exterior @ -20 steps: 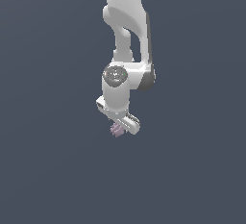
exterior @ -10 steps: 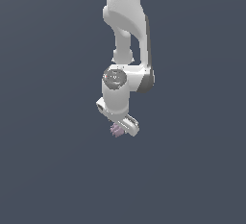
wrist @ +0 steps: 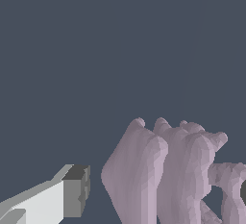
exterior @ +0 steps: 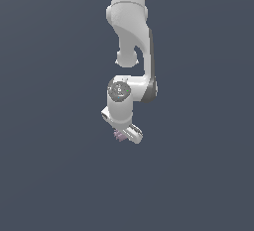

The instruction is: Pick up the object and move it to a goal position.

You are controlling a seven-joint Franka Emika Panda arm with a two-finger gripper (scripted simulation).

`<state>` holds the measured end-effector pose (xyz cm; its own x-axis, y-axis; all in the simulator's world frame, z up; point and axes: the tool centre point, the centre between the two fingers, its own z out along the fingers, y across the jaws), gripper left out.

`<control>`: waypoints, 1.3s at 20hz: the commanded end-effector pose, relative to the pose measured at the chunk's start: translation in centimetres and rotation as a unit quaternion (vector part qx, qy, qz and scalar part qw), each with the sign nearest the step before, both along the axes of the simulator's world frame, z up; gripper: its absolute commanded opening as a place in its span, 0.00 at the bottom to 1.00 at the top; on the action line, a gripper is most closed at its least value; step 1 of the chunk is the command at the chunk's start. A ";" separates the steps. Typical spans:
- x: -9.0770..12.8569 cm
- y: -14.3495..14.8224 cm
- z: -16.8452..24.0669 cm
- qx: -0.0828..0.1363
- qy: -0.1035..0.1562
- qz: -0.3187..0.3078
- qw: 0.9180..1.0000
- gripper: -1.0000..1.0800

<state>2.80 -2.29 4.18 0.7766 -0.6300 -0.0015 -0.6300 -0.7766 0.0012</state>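
Observation:
The object [exterior: 118, 135] is a tiny pale mauve-pink ridged lump, tucked under the white hand in the exterior view. My gripper [exterior: 122, 137] points down from the arm's wrist [exterior: 119, 90] and is open around the object. In the wrist view the object [wrist: 163, 175] fills most of the space between the fingers as a big faceted lump with rounded ridges. One grey-tipped white finger [wrist: 72, 192] shows on one side of it, and only a dark sliver of the other finger shows at the picture's edge. The object's underside is out of view.
A flat dark blue-grey background fills both views. The white arm [exterior: 130, 22] comes down from the top of the exterior view. No other objects, containers or edges show.
The wrist joint has sunk lower in the exterior view and the arm has folded a little. The hand and the pink object stay at almost the same spot.

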 end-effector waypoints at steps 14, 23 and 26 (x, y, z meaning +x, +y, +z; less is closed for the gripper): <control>0.2 0.1 -0.1 0.000 -0.001 0.000 1.000 0.00; 2.1 1.7 1.3 0.000 -0.001 0.000 1.000 0.00; 3.2 2.6 2.0 0.000 -0.001 0.000 1.000 0.00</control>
<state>5.43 -0.16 5.80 0.7763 -0.6304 0.0002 -0.6304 -0.7763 0.0003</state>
